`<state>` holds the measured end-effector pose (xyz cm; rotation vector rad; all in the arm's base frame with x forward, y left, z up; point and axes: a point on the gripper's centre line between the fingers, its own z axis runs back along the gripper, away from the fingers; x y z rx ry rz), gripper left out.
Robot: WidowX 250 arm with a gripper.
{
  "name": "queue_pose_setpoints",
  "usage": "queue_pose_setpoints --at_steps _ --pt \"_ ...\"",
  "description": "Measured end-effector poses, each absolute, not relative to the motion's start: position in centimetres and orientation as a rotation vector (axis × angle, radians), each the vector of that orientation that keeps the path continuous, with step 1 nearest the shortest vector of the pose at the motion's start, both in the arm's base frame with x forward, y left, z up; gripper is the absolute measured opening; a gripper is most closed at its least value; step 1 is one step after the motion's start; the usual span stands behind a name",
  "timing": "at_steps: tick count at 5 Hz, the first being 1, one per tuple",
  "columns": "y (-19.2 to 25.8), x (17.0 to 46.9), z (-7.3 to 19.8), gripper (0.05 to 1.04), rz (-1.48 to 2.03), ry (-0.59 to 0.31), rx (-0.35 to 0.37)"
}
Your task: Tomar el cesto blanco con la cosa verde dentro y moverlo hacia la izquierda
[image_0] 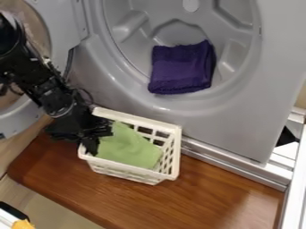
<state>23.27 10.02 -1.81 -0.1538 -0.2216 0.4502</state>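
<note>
From here I see the white plastic basket [173,154] upright on the brown wooden surface [209,201], toward seven o'clock from the middle of the view, open-topped with latticed walls. Inside, the light green cloth [128,147] sits loosely crumpled, one peak pointing toward eleven o'clock.

Bare wood is stretching from the white basket [174,154] to the near and right edges of the wooden board [209,201], leaving passing room. The grey machine front [233,129] is walling the far edge, its door [55,22] standing near the far left corner.
</note>
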Motion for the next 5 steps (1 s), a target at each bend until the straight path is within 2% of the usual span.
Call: queue_pose_setpoints --at_steps 1,2,3,4,5 --pt "10.2 23.2 -1.9 0.124 0.461 -0.214 -0.147" --pt "10.2 23.1 -1.9 0.319 0.494 -0.205 -0.148" --pt "10.4 22.8 -1.9 0.623 0.505 -0.195 -0.145" --pt "10.0 22.7 -1.4 0.921 0.496 -0.172 -0.107" --pt "9.9 22.8 -0.7 1.009 0.484 -0.176 -0.082"
